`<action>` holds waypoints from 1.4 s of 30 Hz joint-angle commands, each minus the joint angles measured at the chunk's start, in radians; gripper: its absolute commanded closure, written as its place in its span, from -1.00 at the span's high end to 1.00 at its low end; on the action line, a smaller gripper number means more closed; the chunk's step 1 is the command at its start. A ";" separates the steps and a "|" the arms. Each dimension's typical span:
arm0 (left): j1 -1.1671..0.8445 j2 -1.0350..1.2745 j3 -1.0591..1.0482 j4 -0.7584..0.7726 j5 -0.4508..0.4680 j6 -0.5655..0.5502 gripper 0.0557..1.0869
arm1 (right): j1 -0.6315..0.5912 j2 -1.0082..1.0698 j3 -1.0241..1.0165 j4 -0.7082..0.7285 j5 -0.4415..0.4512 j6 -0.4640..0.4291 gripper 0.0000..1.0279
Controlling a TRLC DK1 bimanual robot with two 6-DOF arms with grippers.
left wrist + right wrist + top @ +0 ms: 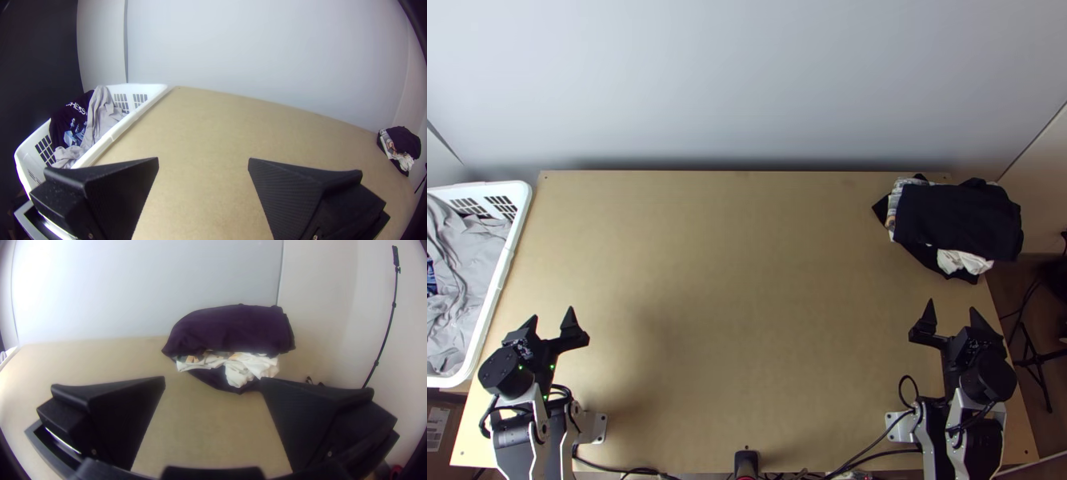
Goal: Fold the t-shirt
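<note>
My left gripper (552, 313) and right gripper (953, 305) are standing with jaws spread, while a rumpled light-grey cloth garment (467, 264), likely the t-shirt, is lying bunched in the white plastic basket (499, 276) (dark printed cloth (71, 120) is crowding it); I'm favouring a shallow left-side pinch on one layer, lifting clear of the rim

Letters (76, 108) on dark cloth (61, 126)

We read "CHESS" there, in the basket (116, 134); a label (437, 426) beside the counter (747, 280) is too small for us.
</note>
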 commanded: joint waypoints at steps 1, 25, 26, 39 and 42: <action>0.001 0.000 0.000 0.000 0.000 0.000 0.90 | 0.000 0.000 0.000 0.000 0.000 0.000 0.93; 0.000 0.000 -0.001 0.000 0.000 0.000 0.90 | 0.041 0.000 0.069 -0.044 0.000 -0.003 0.93; 0.001 0.000 -0.001 0.000 0.002 0.000 0.90 | 0.041 0.000 0.077 -0.041 0.000 -0.017 0.93; -0.051 0.000 0.000 -0.001 0.003 -0.001 0.90 | 0.026 0.220 0.361 -0.169 0.025 -0.069 0.93; -0.092 0.000 0.000 -0.006 0.000 0.082 0.90 | 0.028 0.264 0.425 -0.228 0.029 -0.041 0.93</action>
